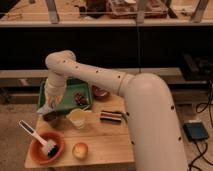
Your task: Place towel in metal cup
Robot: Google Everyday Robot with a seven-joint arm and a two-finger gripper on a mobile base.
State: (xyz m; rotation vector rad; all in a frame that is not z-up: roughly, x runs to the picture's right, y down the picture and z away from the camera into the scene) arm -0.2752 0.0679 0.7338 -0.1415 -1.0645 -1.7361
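My white arm reaches from the lower right across the table to its left side. My gripper [46, 106] hangs at the front left corner of the green tray, right above a small dark metal cup [50, 117]. It is shut on a pale bluish towel [43, 109], which bunches at the cup's rim on its left side. The towel hides part of the cup.
Green tray [75, 89] with dark food items behind the cup. A yellow cup [77, 118] stands right of the metal cup and a dark block [111, 116] further right. Red bowl with a white brush [45, 145] and an orange fruit [80, 149] sit at the front. A dark bowl [100, 93] is behind.
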